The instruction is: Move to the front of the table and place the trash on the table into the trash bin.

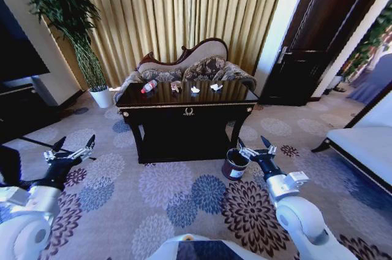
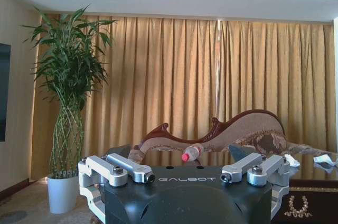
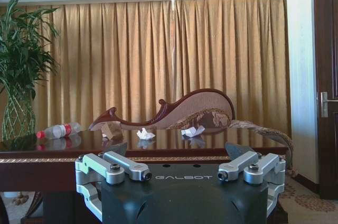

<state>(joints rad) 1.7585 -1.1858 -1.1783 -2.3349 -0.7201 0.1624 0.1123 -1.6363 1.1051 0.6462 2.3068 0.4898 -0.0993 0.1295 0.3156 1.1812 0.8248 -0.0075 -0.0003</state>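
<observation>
Along the tabletop's [image 1: 184, 102] rear edge lie a plastic bottle [image 1: 149, 86] near the left corner, a tan wrapper [image 1: 176, 87] and two white paper wads [image 1: 195, 89]. On the carpet by the table's front right leg stands the maroon trash bin [image 1: 235, 164]. Left end effector [image 1: 71, 148] and right end effector [image 1: 256, 147] hover open, empty.

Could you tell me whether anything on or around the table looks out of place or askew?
Yes: litter lies on the table. A plastic bottle lies on its side, beside a tan wrapper and two white paper wads. The trash bin stands upright.
</observation>
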